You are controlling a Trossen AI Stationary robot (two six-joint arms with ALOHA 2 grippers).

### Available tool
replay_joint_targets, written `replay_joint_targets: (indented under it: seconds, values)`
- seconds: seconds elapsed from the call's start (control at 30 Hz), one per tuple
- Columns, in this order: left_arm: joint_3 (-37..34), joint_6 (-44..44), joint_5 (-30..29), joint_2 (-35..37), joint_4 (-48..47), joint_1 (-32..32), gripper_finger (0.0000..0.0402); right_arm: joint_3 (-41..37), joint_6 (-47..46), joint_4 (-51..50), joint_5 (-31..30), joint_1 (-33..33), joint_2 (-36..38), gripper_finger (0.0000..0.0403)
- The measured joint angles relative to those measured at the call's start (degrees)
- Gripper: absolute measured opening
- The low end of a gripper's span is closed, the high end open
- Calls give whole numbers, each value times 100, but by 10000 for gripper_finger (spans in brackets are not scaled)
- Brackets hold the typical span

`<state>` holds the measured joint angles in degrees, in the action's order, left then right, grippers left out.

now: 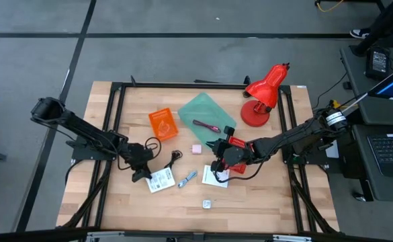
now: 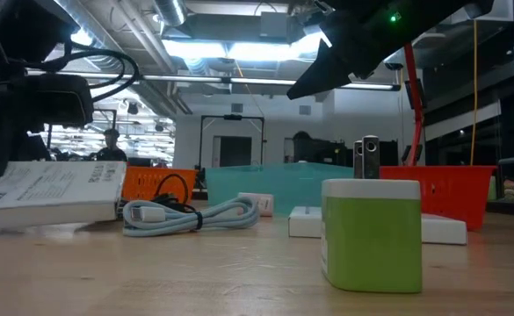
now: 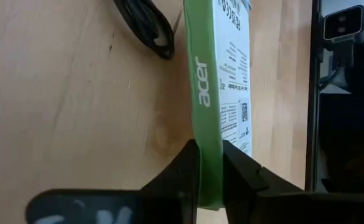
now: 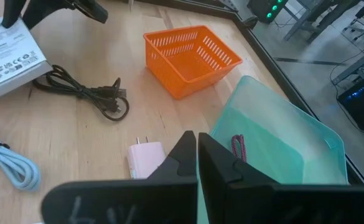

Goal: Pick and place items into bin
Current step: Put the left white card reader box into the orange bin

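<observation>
Currently on the tabletop: left to right

Left gripper (image 1: 141, 176): fingers (image 3: 185, 168) pinched on the green edge of a white box (image 1: 161, 180), which is tilted. Black cable (image 1: 166, 156): just beside the box. Orange basket (image 1: 162, 124), teal bin (image 1: 206, 114) holding a maroon cable (image 1: 206, 126): farther back. Pink cube (image 1: 197, 148), blue-white cable (image 1: 187, 179): mid-table. Right gripper (image 1: 215, 163): closed, empty, over a white card (image 1: 215, 177).

A white, green-edged box (image 3: 208, 93) is clamped at a tilt on the wood; a black cable (image 4: 82, 90) is coiled beside it; a maroon cable (image 1: 206, 126) lies in the teal bin (image 1: 199, 107); a pink cube (image 1: 197, 148) sits just beside that bin; a pale blue cable (image 2: 191, 215) lies near.
</observation>
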<state>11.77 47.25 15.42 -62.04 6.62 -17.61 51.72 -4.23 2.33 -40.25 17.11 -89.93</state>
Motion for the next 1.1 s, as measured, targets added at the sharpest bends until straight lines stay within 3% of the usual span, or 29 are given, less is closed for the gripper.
replay_joint_targets:
  seconds: [0.57,1.1]
  values:
    - [-10,-13,-262,1116,-18,2,30,0,0,0,0,0,0,0]
    - [310,-732,-2266,1584,3,177,29,0,22,61,-13,0,0,0]
